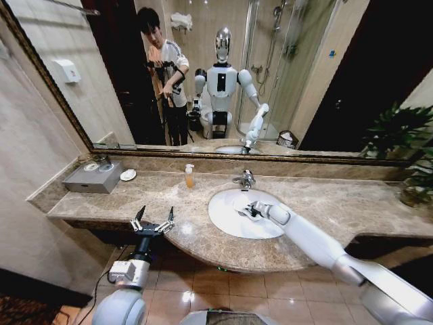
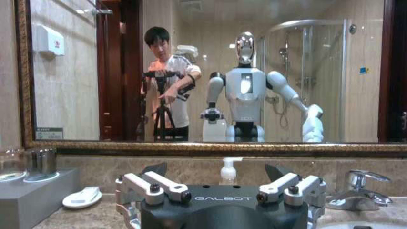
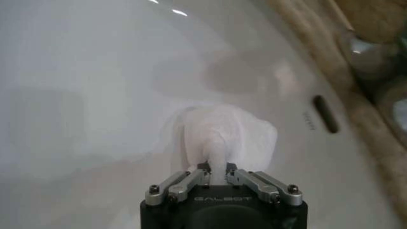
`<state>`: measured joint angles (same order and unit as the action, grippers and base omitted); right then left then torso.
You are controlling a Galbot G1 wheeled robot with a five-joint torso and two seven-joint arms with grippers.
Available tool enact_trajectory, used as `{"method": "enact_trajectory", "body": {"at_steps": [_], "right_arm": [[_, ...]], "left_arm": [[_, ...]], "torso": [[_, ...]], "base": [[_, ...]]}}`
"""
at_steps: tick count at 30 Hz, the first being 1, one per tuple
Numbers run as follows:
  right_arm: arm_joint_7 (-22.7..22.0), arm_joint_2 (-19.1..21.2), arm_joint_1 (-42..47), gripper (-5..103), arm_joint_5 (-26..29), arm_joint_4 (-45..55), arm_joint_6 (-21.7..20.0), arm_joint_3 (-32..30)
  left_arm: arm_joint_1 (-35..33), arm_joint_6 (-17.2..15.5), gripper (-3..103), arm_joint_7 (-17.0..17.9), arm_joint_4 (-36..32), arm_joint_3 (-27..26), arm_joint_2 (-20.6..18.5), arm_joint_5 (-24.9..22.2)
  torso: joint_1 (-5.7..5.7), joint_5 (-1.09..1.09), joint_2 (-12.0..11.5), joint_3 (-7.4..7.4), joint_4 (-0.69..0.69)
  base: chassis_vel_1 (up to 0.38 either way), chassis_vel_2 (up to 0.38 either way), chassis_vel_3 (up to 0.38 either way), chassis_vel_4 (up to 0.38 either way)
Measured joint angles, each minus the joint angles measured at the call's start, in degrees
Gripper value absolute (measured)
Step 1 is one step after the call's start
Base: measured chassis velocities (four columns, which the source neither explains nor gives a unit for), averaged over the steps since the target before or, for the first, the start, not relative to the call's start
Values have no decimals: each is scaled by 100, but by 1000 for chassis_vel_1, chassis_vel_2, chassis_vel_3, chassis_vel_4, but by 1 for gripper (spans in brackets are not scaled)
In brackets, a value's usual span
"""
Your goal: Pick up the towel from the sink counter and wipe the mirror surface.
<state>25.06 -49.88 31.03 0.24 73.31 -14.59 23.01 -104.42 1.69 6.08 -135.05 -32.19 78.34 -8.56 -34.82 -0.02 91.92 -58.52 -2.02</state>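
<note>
Towel gripped, being moved over the basin surface. Head view: right gripper [image 1: 249, 210] is down inside the oval white basin [image 1: 226, 220] of the beige-brown speckled marble sink counter [image 1: 176, 203], just in front of the chrome faucet [image 1: 247, 179]. Left gripper [image 1: 153, 224] hovers at the counter's front edge, well apart from the basin, jaws spread wide, nothing in them. Big bronze-framed wall mirror [image 1: 101, 88] rises straight behind the counter; an orange soap bottle [image 1: 189, 177] stands between basin and mirror, to the left of the faucet.

Left wrist view: left gripper [image 2: 222, 191] faces the mirror [image 2: 83, 86], fingers [image 2: 162, 183] splayed, empty. Parked, fine.

Right wrist view: right gripper [image 3: 216, 179] has its fingers nearly closed, pinching a raised fold of the small white soft cloth towel [image 3: 245, 136]. The rest of the towel lies bunched on the basin wall [image 3: 95, 95], near the overflow slot [image 3: 324, 113].

Judgement: the pinch is thin, only one ridge. Confirm a firm clamp before lifting. Lift straight up to clear the rim and faucet spout, then swing toward the glass above the soap bottle. Slack cloth may drag or slip.
</note>
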Motion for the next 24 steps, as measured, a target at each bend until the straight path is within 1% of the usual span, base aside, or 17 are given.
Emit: {"method": "enact_trajectory", "body": {"at_steps": [1, 2, 3, 5, 7, 8, 11, 14, 19, 22, 23, 24], "right_arm": [[18, 93, 76, 9, 34, 174, -18, 12], [61, 290, 230, 9, 113, 546, -67, 22], [61, 290, 230, 9, 113, 546, -67, 22], [138, 514, 356, 9, 226, 998, -172, 65], [169, 548, 364, 9, 232, 1055, -193, 73], [263, 614, 357, 9, 222, 1131, -220, 113], [276, 546, 283, 9, 111, 903, -190, 110], [275, 330, 141, 9, -290, 299, 37, -78], [233, 194, 8, 9, -483, -307, 144, -352], [227, 195, -5, 9, -560, -488, 207, -511], [241, 269, 32, 9, -580, -482, 241, -586], [288, 426, 129, 9, -560, -319, 247, -614]], "left_arm": [[0, 0, 100, -3, 0, 1, 0, 0], [0, 0, 100, -1, 0, 0, 0, 0], [0, 0, 100, -1, 0, 0, 0, 0], [0, 0, 100, -1, 0, 0, 0, 0], [0, 0, 100, -1, 0, 0, 0, 0], [0, 0, 100, -1, 0, 0, 0, 0], [0, 0, 100, -1, 0, 0, 0, 0], [0, 0, 100, 0, 0, 0, 0, 0], [0, 0, 100, -1, 0, 0, 0, 0], [0, 0, 100, -1, 0, 0, 0, 0], [0, 0, 100, -1, 0, 0, 0, 0], [0, 0, 100, 0, 0, 0, 0, 0]], "torso": [[0, 4, 0, 0, -1], [1, 2, 0, 0, -2], [1, 2, 0, 0, -2], [1, 3, 0, 0, -3], [1, 2, 0, 1, -4], [1, 0, 0, 1, -4], [1, 2, 0, 1, -5], [1, 3, 0, 0, -7], [0, 2, 0, 0, -5], [0, 1, 0, 0, -5], [0, 3, 0, 0, -6], [0, 2, 0, 0, -6]], "base": [[0, 0, 0, 0], [0, 0, 0, 0], [0, 0, 0, 0], [0, 0, 0, 0], [0, 0, 0, 0], [0, 0, 0, 0], [0, 0, 0, 0], [0, 0, 0, 0], [0, 0, 0, 0], [0, 0, 0, 0], [0, 0, 0, 0], [0, 0, 0, 0]]}}
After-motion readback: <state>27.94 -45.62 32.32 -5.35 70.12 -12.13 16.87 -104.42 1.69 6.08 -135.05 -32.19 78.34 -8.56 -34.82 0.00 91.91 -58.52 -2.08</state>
